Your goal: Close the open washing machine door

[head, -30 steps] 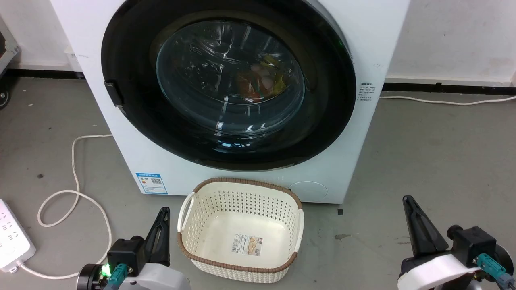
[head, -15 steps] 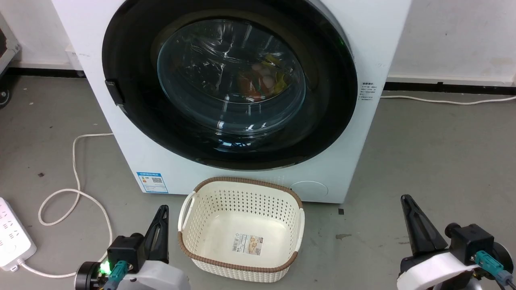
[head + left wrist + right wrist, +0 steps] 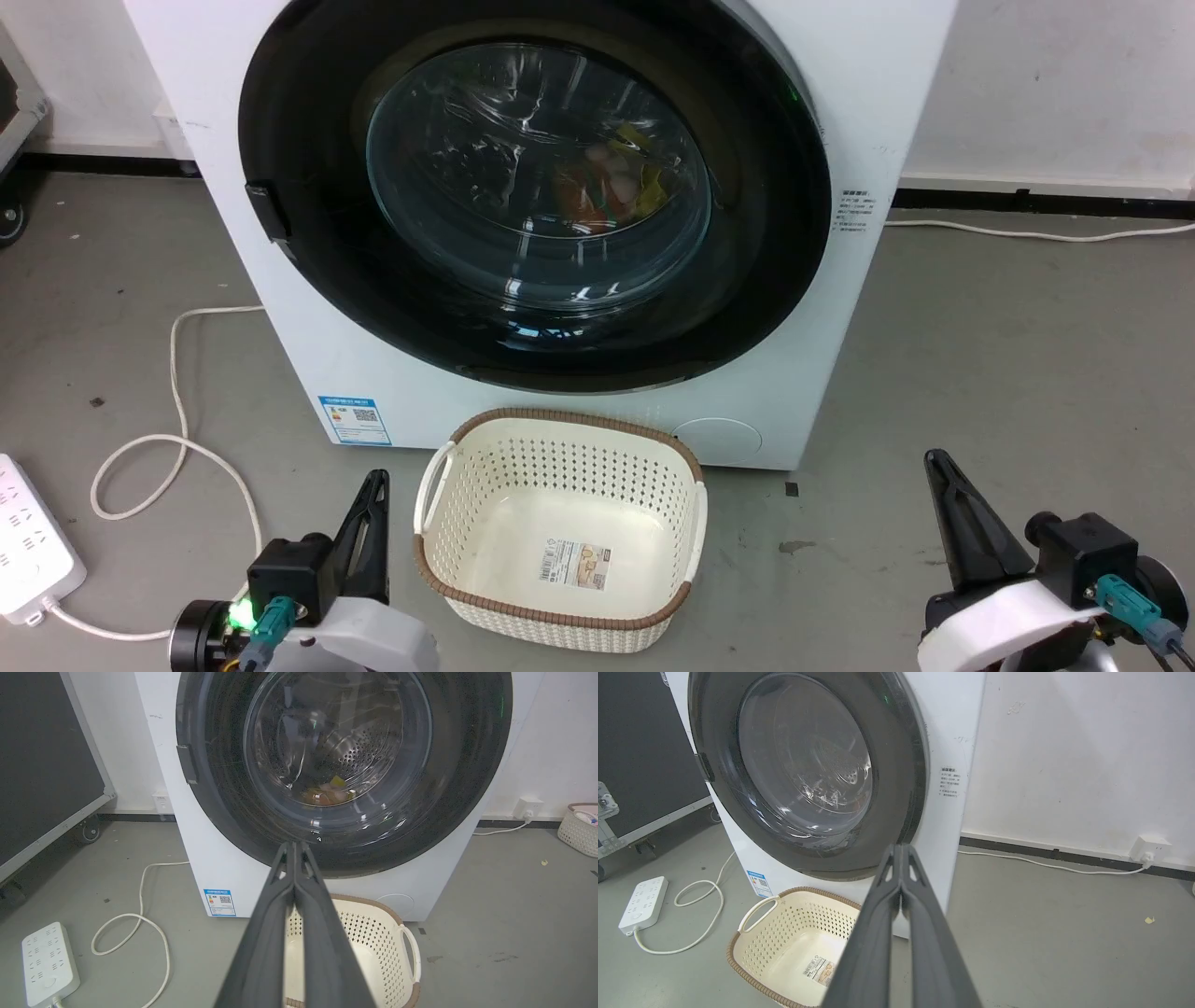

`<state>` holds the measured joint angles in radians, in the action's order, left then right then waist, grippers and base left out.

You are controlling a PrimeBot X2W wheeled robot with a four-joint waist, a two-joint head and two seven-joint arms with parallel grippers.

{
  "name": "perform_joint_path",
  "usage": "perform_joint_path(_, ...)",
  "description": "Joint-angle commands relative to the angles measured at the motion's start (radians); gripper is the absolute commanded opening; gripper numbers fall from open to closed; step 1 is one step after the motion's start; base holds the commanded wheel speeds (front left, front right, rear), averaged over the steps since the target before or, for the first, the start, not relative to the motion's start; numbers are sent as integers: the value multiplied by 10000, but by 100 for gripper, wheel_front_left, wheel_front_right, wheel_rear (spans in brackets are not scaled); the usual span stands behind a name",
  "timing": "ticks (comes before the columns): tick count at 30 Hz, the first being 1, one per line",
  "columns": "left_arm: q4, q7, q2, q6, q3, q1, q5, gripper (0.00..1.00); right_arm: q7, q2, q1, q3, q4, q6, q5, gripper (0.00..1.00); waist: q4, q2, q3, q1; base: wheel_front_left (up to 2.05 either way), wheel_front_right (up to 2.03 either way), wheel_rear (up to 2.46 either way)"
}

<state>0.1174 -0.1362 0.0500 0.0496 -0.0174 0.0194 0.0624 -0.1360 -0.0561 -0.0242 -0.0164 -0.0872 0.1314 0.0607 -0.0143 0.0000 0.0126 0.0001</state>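
The head view looks forward and down at the washer (image 3: 420,411) and basket (image 3: 560,467). The left wrist view faces the door (image 3: 467,765) squarely from low; the right wrist view faces it obliquely from the right, taking in a wall (image 3: 1064,765). All three share door, basket and power strip (image 3: 33,551).

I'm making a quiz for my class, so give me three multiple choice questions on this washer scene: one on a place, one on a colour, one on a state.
1. Where is the basket relative to the washing machine? A on top of it; B on the floor before it; C behind it.
2. What colour is the rim of the washing machine door? A black; B red; C white.
3. How are the fingers of the left gripper? A spread wide; B shut together; C clamped on the basket.
Answers: B, it stands below the door; A, the rim is glossy black; B, the left wrist view shows them pressed together.
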Motion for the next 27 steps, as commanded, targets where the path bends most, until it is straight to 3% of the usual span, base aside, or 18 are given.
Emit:
perform_joint_path(1, -79, 63, 1, -78, 27, -96, -71, 0, 54, 29, 118, 18, 94, -4, -86, 0, 3, 0, -2, -1, 0, 0, 0)
perform_joint_path(27, -527, 595, 2, -249, 87, -136, -297, 0, 588, 41, 169, 78, 412, -5, -299, 0, 60, 0, -53, -1, 0, 0, 0)
